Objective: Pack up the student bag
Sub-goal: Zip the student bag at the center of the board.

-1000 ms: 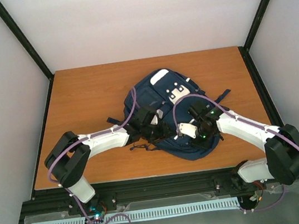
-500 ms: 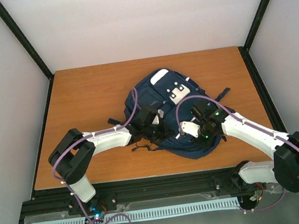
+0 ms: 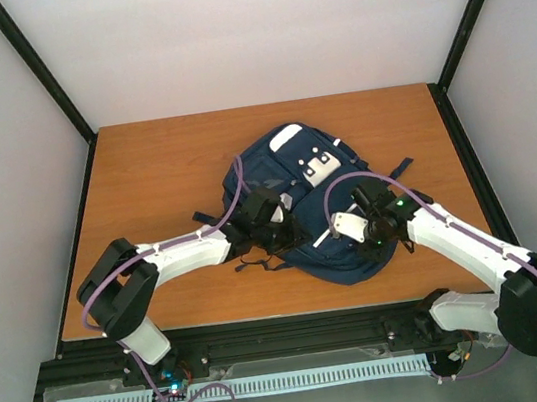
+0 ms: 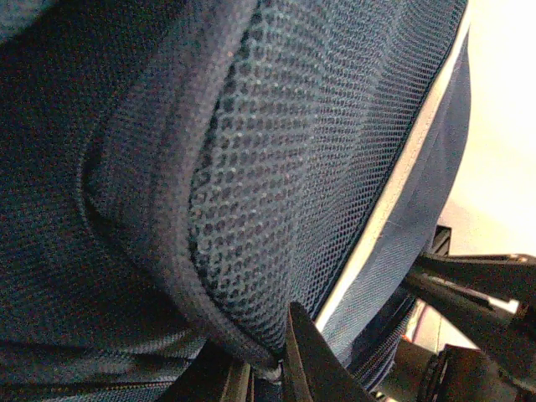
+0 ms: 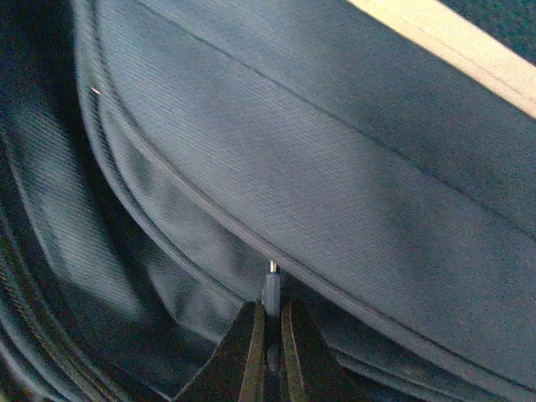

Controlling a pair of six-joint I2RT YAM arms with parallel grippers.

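Navy fabric item: student bag (image 3: 295,172), lying flat on wooden table (image 3: 144,179), directly beneath both pincers.
Left gripper (image 4: 266,375): jaws nipped together on the piped edge of the student bag, mesh panel (image 4: 276,209) just ahead of its tips.
Right gripper (image 5: 268,335): jaws almost touching, clamping a small grey zipper pull (image 5: 270,289); pale stripe (image 5: 452,50) farther ahead, to the right.

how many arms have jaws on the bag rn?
2. Left arm at the student bag's left edge, jaws pinching the seam by its mesh panel; right arm on its near right side, jaws pinching a small zipper-like tab.
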